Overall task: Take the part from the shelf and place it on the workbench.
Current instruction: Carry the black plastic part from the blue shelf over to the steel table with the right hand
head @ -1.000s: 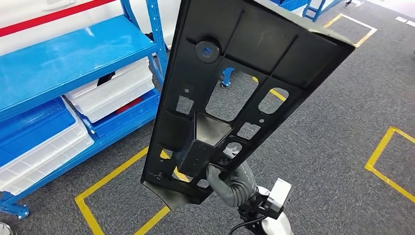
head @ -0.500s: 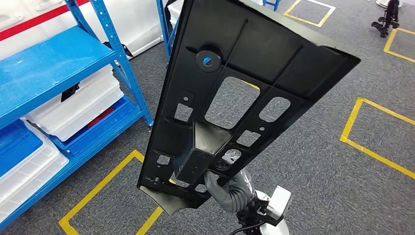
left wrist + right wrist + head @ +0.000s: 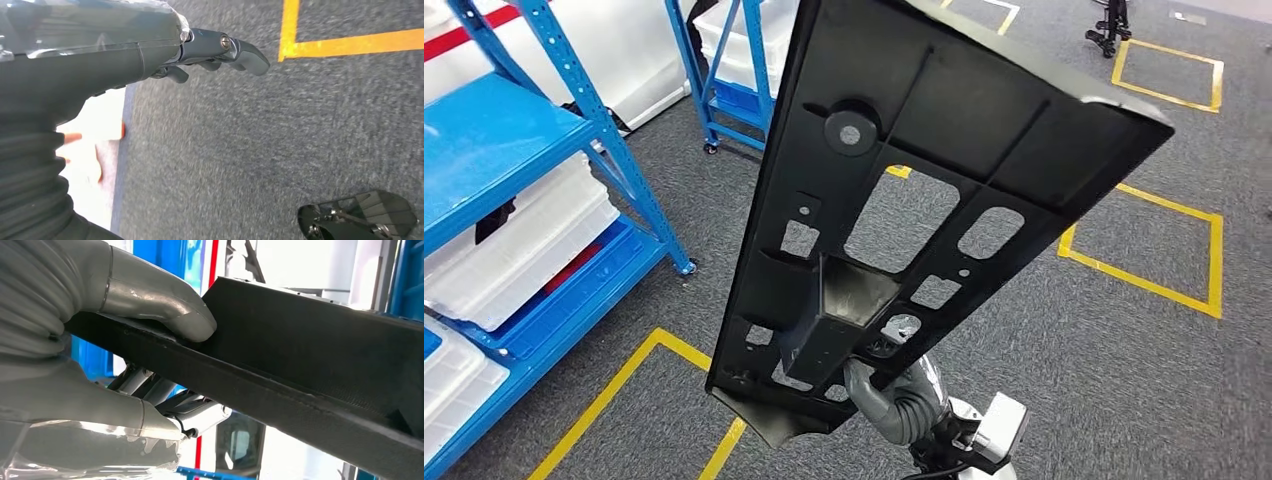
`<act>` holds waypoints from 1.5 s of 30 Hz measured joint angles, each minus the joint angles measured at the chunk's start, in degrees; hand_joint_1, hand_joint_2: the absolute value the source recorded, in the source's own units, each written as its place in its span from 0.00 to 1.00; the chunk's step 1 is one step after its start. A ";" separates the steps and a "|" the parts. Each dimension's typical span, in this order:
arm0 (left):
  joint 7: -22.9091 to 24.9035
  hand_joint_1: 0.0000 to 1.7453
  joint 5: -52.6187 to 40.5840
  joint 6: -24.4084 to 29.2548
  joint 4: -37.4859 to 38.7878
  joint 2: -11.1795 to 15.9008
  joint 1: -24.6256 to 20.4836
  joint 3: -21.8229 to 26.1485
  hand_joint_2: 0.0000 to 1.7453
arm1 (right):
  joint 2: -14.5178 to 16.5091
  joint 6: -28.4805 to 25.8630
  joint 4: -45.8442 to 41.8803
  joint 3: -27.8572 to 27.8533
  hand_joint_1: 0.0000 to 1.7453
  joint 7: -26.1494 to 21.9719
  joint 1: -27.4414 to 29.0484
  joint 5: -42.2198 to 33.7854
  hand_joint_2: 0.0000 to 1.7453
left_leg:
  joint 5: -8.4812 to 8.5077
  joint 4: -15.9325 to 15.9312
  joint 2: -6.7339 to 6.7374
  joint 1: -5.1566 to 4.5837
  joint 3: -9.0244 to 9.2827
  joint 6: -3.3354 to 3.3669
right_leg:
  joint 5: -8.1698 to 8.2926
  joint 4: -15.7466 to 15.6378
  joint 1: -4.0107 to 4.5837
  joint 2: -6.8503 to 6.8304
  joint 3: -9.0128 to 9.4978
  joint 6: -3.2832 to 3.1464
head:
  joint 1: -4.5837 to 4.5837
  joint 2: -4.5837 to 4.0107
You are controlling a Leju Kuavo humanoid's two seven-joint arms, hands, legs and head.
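Observation:
The part is a large black plastic panel (image 3: 924,170) with several cut-outs and ribs, held up tilted in the middle of the head view. My right hand (image 3: 892,392) grips it at its lower edge from underneath. In the right wrist view the grey thumb (image 3: 165,305) presses on the panel's dark edge (image 3: 300,375), with the fingers (image 3: 165,395) wrapped round the other side. My left hand (image 3: 215,50) hangs over the grey carpet with nothing in it, its dark fingers loosely stretched out.
A blue shelf (image 3: 494,140) with white bins (image 3: 514,250) stands at the left. A second blue rack (image 3: 724,70) stands behind. Yellow tape squares (image 3: 1154,280) mark the grey carpet. A dark stand (image 3: 1109,20) is at the far right.
The whole picture has slid left, so the camera has turned right and the shelf now lies nearer the left edge. The panel stays in my right hand as before.

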 joint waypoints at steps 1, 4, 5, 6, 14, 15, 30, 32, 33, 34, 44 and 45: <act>0.00 0.00 -0.02 -0.01 0.00 0.00 0.03 0.00 1.00 | -0.01 0.00 0.00 -0.01 1.00 0.01 0.06 0.00 1.00 | -0.02 0.04 0.77 -0.06 -0.08 -0.01 | -1.33 3.51 -0.21 -0.56 -1.67 0.19 | 0.01 0.00; 0.03 0.00 -0.03 -0.02 0.00 0.00 -0.02 0.00 1.00 | -0.02 0.01 -0.01 -0.05 1.00 0.01 0.18 0.00 1.00 | -0.24 0.14 2.97 -0.07 -0.05 -0.29 | 0.66 2.38 -0.80 -1.45 -0.74 0.59 | 0.01 0.00; 0.05 0.00 -0.03 -0.03 0.00 -0.01 -0.06 0.00 1.00 | -0.01 0.02 -0.04 -0.07 1.00 0.01 0.18 0.00 1.00 | -0.37 0.17 3.56 -0.07 0.08 -0.49 | 2.49 -1.83 -0.88 -2.28 1.64 0.58 | 0.01 0.00; 0.08 0.00 -0.03 -0.04 0.00 -0.01 -0.10 0.00 1.00 | -0.01 0.05 -0.09 -0.08 1.00 0.01 0.15 0.00 1.00 | -0.54 0.22 4.07 -0.19 0.21 -0.77 | 3.73 -5.77 -0.72 -3.33 3.84 0.42 | 0.00 0.00; 0.26 0.00 0.01 -0.05 -0.01 0.05 -0.35 0.00 1.00 | 0.16 0.34 -0.69 -0.15 1.00 0.00 -0.04 0.00 1.00 | -5.10 6.00 2.06 -0.08 -1.53 -3.11 | 5.00 -11.10 -0.45 -1.53 6.07 -2.21 | -0.01 0.00; 0.30 0.00 0.03 -0.05 0.00 0.06 -0.24 0.00 1.00 | 0.24 0.38 -0.72 -0.14 1.00 0.01 -0.11 0.00 1.00 | -7.14 10.06 1.03 -0.07 -3.38 -3.15 | 5.04 -11.09 -0.37 -0.98 6.02 -2.43 | -0.01 0.00; 0.31 0.00 -0.45 -0.01 -0.01 -0.01 -0.15 0.03 1.00 | 0.49 0.87 -1.14 -0.68 1.00 0.01 0.21 0.10 1.00 | 0.41 -0.63 -0.20 0.01 -0.07 -0.09 | 0.85 -2.86 0.19 0.38 1.48 -0.23 | 0.01 0.00; 0.45 0.00 -0.56 -0.03 -0.01 0.03 -0.10 0.04 1.00 | 0.49 0.85 -1.15 -0.86 1.00 0.00 0.33 0.15 1.00 | 0.35 -0.61 1.50 -0.09 -0.16 -0.06 | -2.14 4.56 -0.29 -0.70 -2.17 0.24 | 0.00 0.00; 0.56 0.00 -0.66 -0.05 -0.01 0.05 -0.12 0.04 1.00 | 0.49 0.78 -1.14 -0.96 1.00 -0.03 0.43 0.20 1.00 | 0.29 -0.59 2.30 -0.10 -0.16 -0.12 | -2.18 5.98 -0.56 -0.87 -2.84 0.46 | 0.00 0.00; 0.66 0.00 -0.81 -0.09 -0.01 0.06 -0.17 0.03 1.00 | 0.49 0.66 -1.14 -1.06 1.00 -0.09 0.52 0.28 1.00 | 0.20 -0.56 3.04 -0.09 -0.10 -0.25 | -1.17 5.05 -0.80 -1.12 -2.28 0.65 | -0.01 0.00; 1.48 0.00 -2.61 -0.10 -0.01 -0.03 -1.14 -1.24 1.00 | 0.48 -0.73 -3.08 -2.42 1.00 -1.42 2.85 1.01 1.00 | -3.85 3.61 3.47 -0.06 -0.44 -3.18 | 4.58 -10.95 -0.59 -2.66 6.03 -1.71 | -0.01 0.00; 1.50 0.00 -2.71 -0.08 -0.01 -0.04 -1.18 -1.28 1.00 | 0.48 -0.76 -3.23 -2.53 1.00 -1.51 3.10 1.04 1.00 | -5.83 7.21 1.76 0.02 -2.01 -3.26 | 4.61 -10.98 -0.57 -1.99 6.03 -1.99 | -0.01 0.00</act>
